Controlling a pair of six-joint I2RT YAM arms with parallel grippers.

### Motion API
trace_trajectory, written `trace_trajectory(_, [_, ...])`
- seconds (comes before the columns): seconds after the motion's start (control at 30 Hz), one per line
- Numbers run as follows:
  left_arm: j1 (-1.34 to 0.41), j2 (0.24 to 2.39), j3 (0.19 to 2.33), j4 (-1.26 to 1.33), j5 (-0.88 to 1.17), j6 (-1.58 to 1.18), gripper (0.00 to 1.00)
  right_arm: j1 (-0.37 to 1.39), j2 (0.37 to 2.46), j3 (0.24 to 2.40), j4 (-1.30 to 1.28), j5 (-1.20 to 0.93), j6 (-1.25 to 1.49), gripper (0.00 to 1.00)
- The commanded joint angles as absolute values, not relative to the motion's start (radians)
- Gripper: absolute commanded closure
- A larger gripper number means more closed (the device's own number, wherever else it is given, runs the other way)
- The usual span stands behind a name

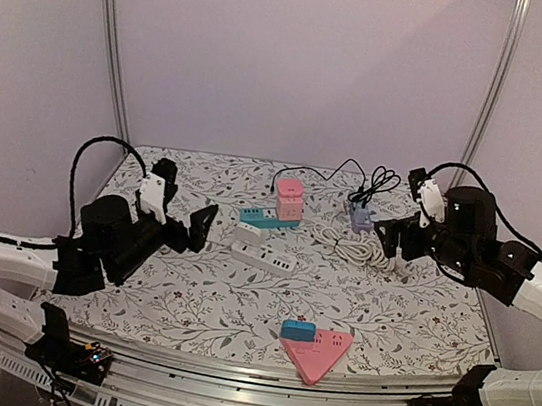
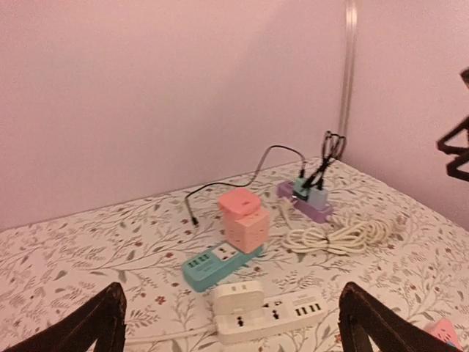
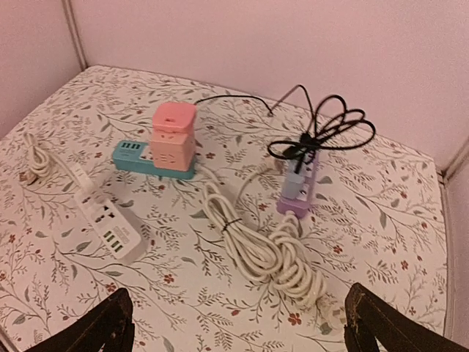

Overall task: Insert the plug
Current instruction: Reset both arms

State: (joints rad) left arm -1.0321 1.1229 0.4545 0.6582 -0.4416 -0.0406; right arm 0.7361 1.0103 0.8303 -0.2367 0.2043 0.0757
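Both claws hang above the table with nothing in them. On my left claw [image 1: 185, 201] the jaws stand wide apart, and my right claw [image 1: 401, 209] is spread just as wide.

Ahead of the left claw, between its fingers, lies the white strip [image 2: 267, 317] with a white block [image 2: 236, 293] seated on its left end. Just beyond that is the teal strip [image 2: 209, 268], and the pink cube [image 2: 242, 220] stands on its right end. Further off to the right sits the purple strip [image 2: 304, 202], with a black cable [image 2: 326, 150] looped above it.

Below the right claw the white cord [image 3: 256, 249] lies coiled on the cloth. Its plug [image 3: 331, 317] rests loose at the near end of the coil, just beside the claw's right finger [image 3: 381, 323] and not touching it. From this claw the purple strip is straight ahead past the coil, and the teal and white strips are off to the left.

Near the table's front edge, between the two arms, a pink triangle [image 1: 316, 351] lies flat with a blue block [image 1: 298, 330] on it.
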Motion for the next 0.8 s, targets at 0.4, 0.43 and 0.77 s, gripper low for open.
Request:
trace_trajectory(0.4, [-0.755, 0.332, 0.247, -0.353, -1.23, -0.742, 0.0, 0.127, 0.86, 0.615, -0.504, 0.295, 0.377, 0.01])
trace_trajectory(0.43, [-0.755, 0.326, 0.246, -0.349, -1.23, -0.729, 0.0, 0.127, 0.872, 0.619, -0.499, 0.295, 0.38, 0.01])
trace_trajectory(0.77, [-0.709, 0.822, 0.427, -0.241, -1.395, -0.534, 0.01, 0.126, 0.889, 0.531, -0.322, 0.406, 0.342, 0.01])
